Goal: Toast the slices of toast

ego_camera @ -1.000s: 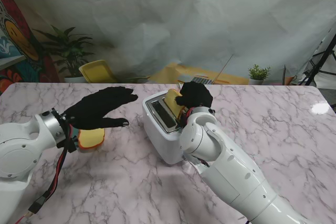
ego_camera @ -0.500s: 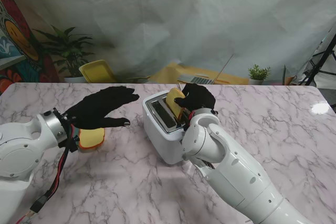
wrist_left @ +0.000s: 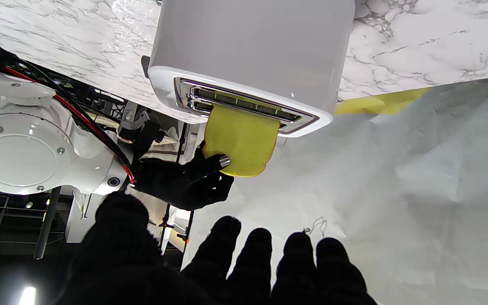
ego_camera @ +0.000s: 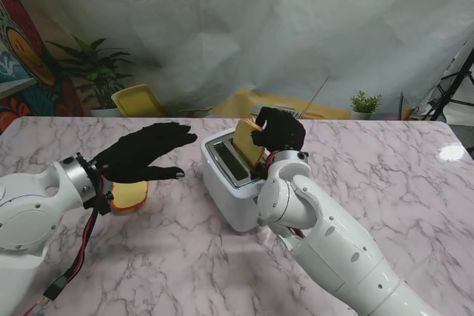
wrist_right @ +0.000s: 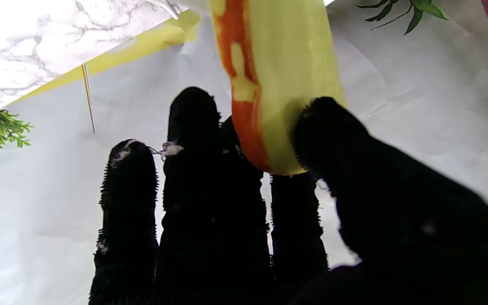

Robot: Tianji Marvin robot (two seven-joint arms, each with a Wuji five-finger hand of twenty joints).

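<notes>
At the middle of the marble bench (ego_camera: 385,175), you had the white toaster (ego_camera: 226,186) standing with its two slots facing up. Your right hand (ego_camera: 279,129) was clenched around the top edge of a yellow toast slice (ego_camera: 249,143). That slice stood upright, tilted slightly, with its lower part inside the slot on the right side of the toaster and its upper part standing clear of the rim.

From the left wrist view, you could confirm the same slice (wrist_left: 240,143) entering the toaster (wrist_left: 256,55) slot, with the right hand (wrist_left: 184,180) pinching its free end. From the right wrist view, the slice (wrist_right: 275,80) showed an orange crust edge and a pale yellow face; the thumb pressed on the face and the fingers (wrist_right: 193,140) lay against the opposite side.

Your left hand (ego_camera: 144,152) was released, fingers spread and extended toward the toaster, holding nothing. It hovered above the bench to the left of the toaster, apart from it. In the left wrist view the left hand (wrist_left: 210,267) showed fingers apart with nothing between them.

A second toast slice (ego_camera: 127,195) lay flat on the bench under the left wrist, well apart from the toaster, partly hidden by the arm. You could not tell whether it rested on anything else.
</notes>
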